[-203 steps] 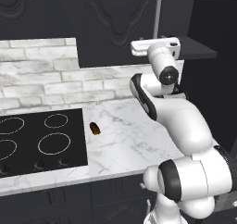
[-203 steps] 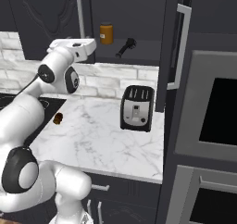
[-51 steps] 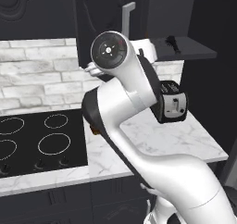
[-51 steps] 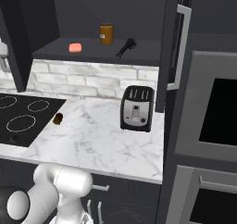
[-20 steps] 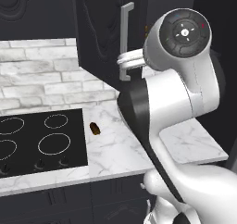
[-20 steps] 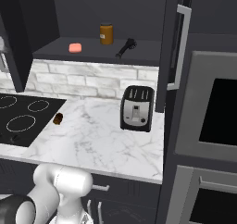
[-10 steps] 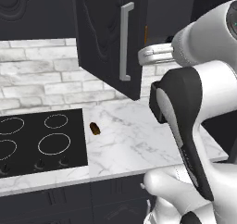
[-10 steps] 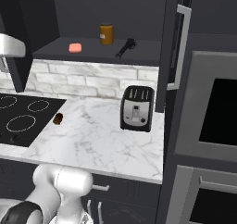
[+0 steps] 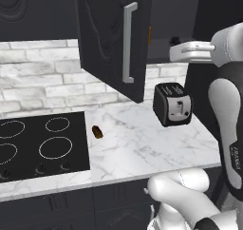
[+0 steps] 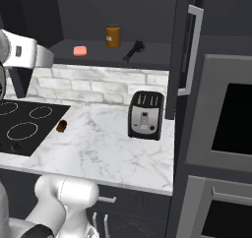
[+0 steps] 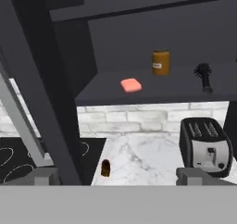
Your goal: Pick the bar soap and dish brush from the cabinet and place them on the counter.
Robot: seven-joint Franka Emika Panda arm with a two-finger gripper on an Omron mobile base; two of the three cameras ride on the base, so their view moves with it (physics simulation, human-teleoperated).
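From my hand camera, left to right: the open door [image 11: 41, 79] of the cabinet [image 11: 152, 38] crosses the left side, its silver bar handle [image 11: 21, 121] slanting down beside it. Below it lies the black cooktop [image 11: 14, 158], and a dark brown lump [image 11: 105, 167] sits on the white marble worktop [image 11: 139, 158] just beside the cooktop's edge. On the cabinet's dark shelf the bar soap [image 11: 131, 85] lies flat toward the left, the amber jar [image 11: 160, 62] stands upright further back and to its right, and the dish brush [image 11: 203, 77] lies to the right of the jar, bristly head pointing away from me. All three are apart from one another. Under the brush the toaster [image 11: 206, 146] stands on the worktop. My pincer [image 11: 118, 176] is spread wide, its two tips far apart and pinching nothing, well short of the shelf.
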